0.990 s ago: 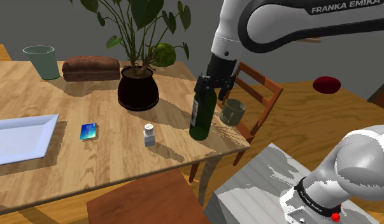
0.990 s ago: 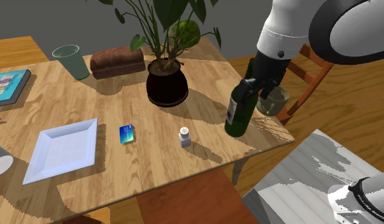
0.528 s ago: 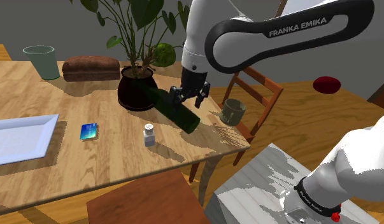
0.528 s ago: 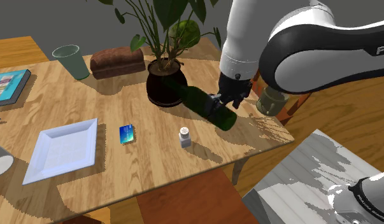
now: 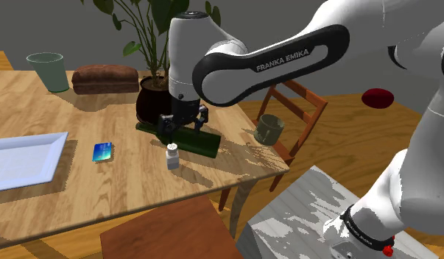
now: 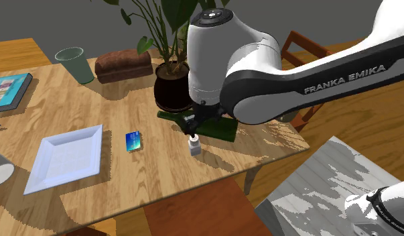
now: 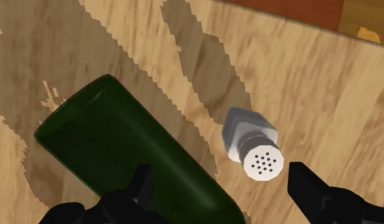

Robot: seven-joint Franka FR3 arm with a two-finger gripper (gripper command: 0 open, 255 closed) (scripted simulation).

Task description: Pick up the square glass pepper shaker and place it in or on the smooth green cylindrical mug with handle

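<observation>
- Hand [image 7: 221,175] hangs straight down over the pepper shaker with its two black fingers spread wide and nothing between them in its grip. I take the wide spread as a way to come down on either side of the little jar.
- Counter [image 5: 80,191], a wooden top, carries everything, and the bare patch around the shaker leaves room for one finger on the side away from the bottle.
- Potted plant [image 5: 158,103] stands just behind the work spot. Its dark pot sits near the bottle's far end, so I'd say any approach has to come from above.
- Bottle [image 5: 194,141], dark green, lies on its side just beside the shaker, and that crowds the grasp. In the wrist view one finger shows over its flank, and I can't quite tell whether it touches the bottle or merely hangs above it.
- Mug [image 5: 269,129], a dull green one with a handle, stands upright near the counter's corner at the shoulder view's right, well apart from the shaker. With its mouth facing up, the shaker could simply be lowered in.
- Shaker [image 7: 254,143], pale with a squared body and a round dotted cap, stands upright on the counter below the open fingers. Neither finger touches it, so the pick-up hasn't begun and the carry to the mug is yet to come.
</observation>
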